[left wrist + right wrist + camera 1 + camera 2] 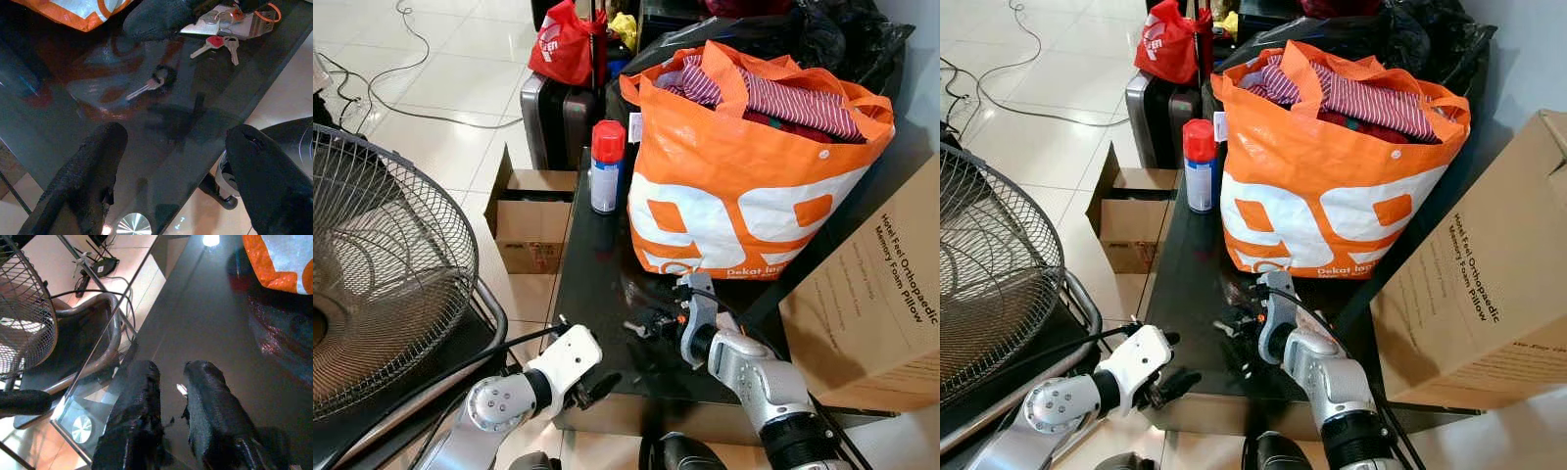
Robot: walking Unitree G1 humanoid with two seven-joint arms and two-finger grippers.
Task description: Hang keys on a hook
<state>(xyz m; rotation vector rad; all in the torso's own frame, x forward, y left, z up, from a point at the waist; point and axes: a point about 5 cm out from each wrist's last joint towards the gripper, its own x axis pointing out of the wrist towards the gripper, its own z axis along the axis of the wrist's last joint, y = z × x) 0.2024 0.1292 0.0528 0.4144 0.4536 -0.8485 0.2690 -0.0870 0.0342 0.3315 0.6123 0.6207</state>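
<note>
Two end effectors at the orange bag (744,176): right end effector (171,391) nearly closed, left end effector (176,166) wide open, empty.

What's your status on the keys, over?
Right gripper above the glass table, nearly closed near the keys. Left gripper open at table edge. No hook sighted.
</note>
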